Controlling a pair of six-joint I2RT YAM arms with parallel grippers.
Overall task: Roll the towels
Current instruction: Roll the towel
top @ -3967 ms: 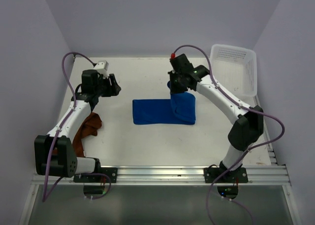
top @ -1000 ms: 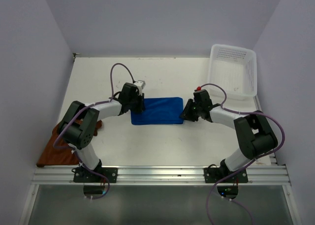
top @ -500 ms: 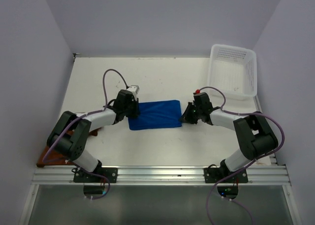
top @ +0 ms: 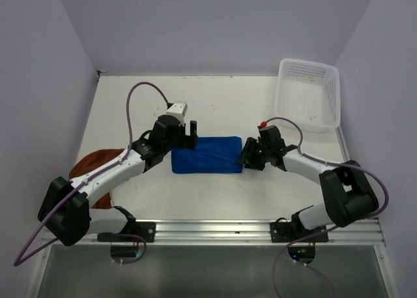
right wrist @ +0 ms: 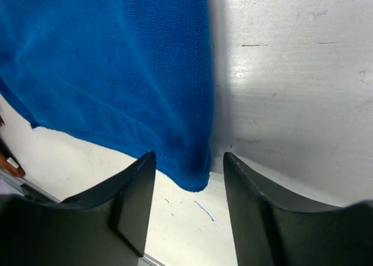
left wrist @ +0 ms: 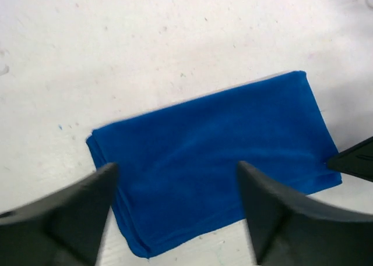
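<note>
Left gripper (top: 187, 136): jaws spread wide, holding nothing, hanging over the left end of the blue towel (top: 207, 154). Right gripper (top: 245, 156): jaws also spread, low at the towel's right end. In the wrist view one towel corner lies between its fingers (right wrist: 131, 208), not pinched.

Blue towel: folded to a flat, plain rectangle with stacked layers showing along its left end (left wrist: 102, 155). It sits mid-table (top: 215, 102). Its long axis runs left-right, parallel to the near edge.

There is bare tabletop on the towel's far and near sides. The white basket (top: 306, 63) is in the far right corner, well apart. The brown towel (top: 98, 160) is crumpled at the left edge, partly hidden under the left arm, well apart from the blue one.
</note>
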